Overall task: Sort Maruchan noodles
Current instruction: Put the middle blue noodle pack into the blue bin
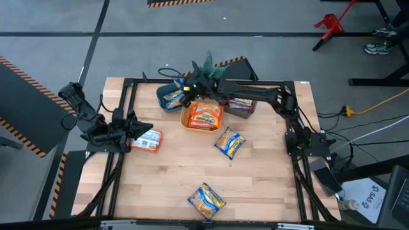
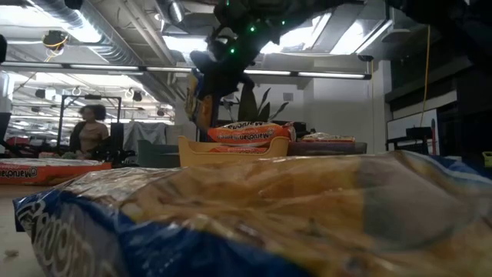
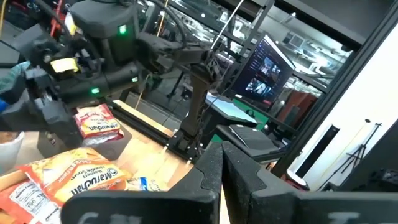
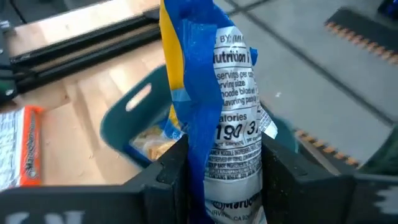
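Note:
My right gripper (image 1: 190, 88) reaches over the teal bin (image 1: 161, 96) at the table's far side, shut on a yellow-and-blue noodle packet (image 4: 224, 93). In the low view that packet (image 2: 201, 100) hangs above the bins. Yellow-and-blue packets lie in the teal bin. The orange bin (image 1: 185, 117) holds orange packets (image 1: 204, 116), and the grey bin (image 1: 246, 112) holds red-and-white ones. Two yellow-and-blue packets lie flat on the table (image 1: 229, 142) (image 1: 206, 199). My left gripper (image 1: 136, 130) is shut at the table's left, beside an orange-and-white packet (image 1: 148, 140). My right gripper (image 4: 217, 158) pinches the yellow-and-blue packet between its two fingers (image 4: 169, 174), near the packet's white printed end (image 4: 233, 180). It comes from the right, slanting down. The packet is lifted clear and hangs edge-on over the teal bin (image 4: 134, 118).
The black frame rails (image 1: 128, 108) run along the table's left, far and right sides. A green plant (image 1: 208, 64) stands behind the bins. The nearest loose packet (image 2: 269, 215) fills the low view's foreground. A person (image 2: 88, 131) sits in the room beyond the table.

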You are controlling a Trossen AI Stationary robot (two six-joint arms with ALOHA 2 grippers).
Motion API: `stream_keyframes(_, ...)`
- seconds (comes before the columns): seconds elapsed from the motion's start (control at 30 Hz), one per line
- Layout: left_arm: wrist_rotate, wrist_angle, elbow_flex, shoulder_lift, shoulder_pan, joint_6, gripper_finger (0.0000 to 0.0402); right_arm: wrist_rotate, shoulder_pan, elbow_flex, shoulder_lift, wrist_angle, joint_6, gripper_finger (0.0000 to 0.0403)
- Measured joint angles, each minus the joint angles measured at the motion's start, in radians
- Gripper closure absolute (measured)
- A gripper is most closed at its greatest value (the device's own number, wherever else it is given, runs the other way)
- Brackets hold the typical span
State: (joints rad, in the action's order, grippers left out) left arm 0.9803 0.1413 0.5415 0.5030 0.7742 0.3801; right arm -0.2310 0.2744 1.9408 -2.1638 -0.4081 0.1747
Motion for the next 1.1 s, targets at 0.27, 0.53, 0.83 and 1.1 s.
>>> stream_keyframes(0.27, 0.004, -0.002, 0.000, 0.000, 0.000, 0.002, 0.0402, 0.008, 0.028, -0.002, -0.051, 0.023, 0.087, 0.0279)
stream_keyframes(0.53, 0.004, -0.002, 0.000, 0.000, 0.000, 0.002, 0.0401, 0.039, 0.048, -0.001, -0.049, 0.028, 0.185, 0.0278)
stream_keyframes(0.83, 0.006, -0.002, 0.000, 0.000, 0.000, 0.002, 0.0401, 0.042, 0.047, 0.000, -0.076, -0.011, 0.242, 0.0278)
stream_keyframes(1.1, 0.006, -0.002, 0.000, 0.000, 0.000, 0.003, 0.0401, 0.067, 0.053, -0.001, -0.087, -0.023, 0.290, 0.0278)
